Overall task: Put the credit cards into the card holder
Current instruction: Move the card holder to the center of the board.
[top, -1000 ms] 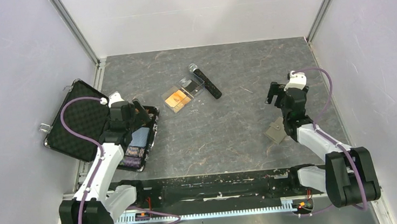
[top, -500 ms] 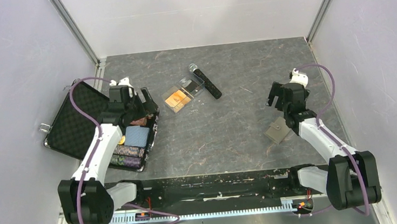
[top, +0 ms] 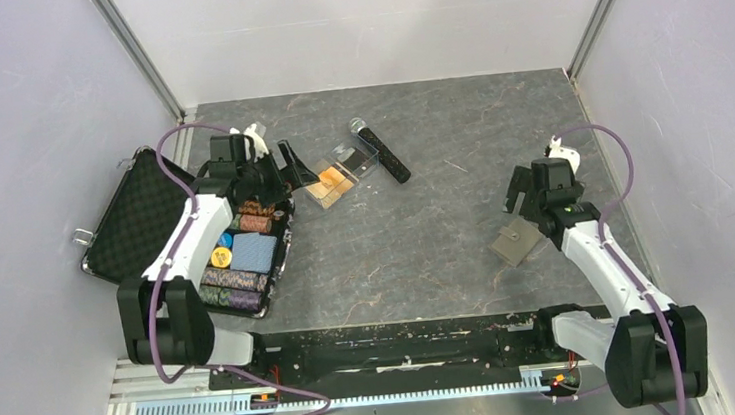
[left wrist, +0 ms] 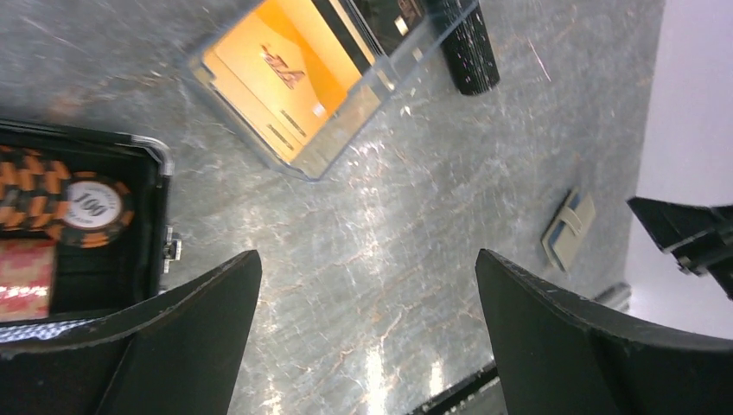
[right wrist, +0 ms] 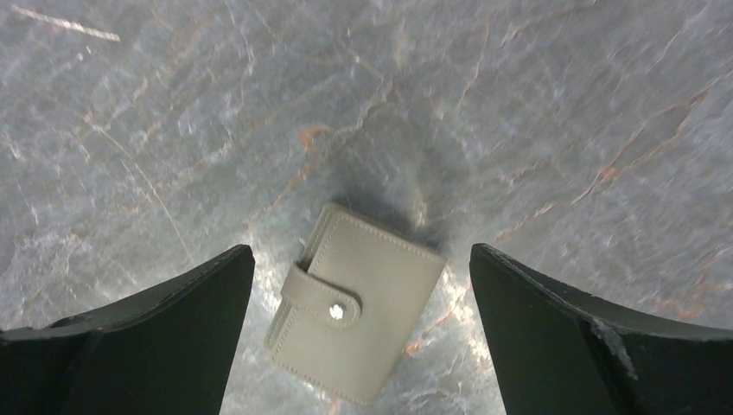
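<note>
Top external showed your left gripper [top: 287, 167] had swung off the poker-chip case [top: 134, 228], arm stretched forward, toward the credit cards [top: 326, 183] in the clear box [top: 351, 157] just ahead. Left wrist showed its jaws apart and empty, the cards beyond them. Right wrist showed your right gripper [right wrist: 361, 251] spread wide, lowered over the card holder [right wrist: 359, 303], which lay snapped shut directly below; nothing was grasped yet.
</note>
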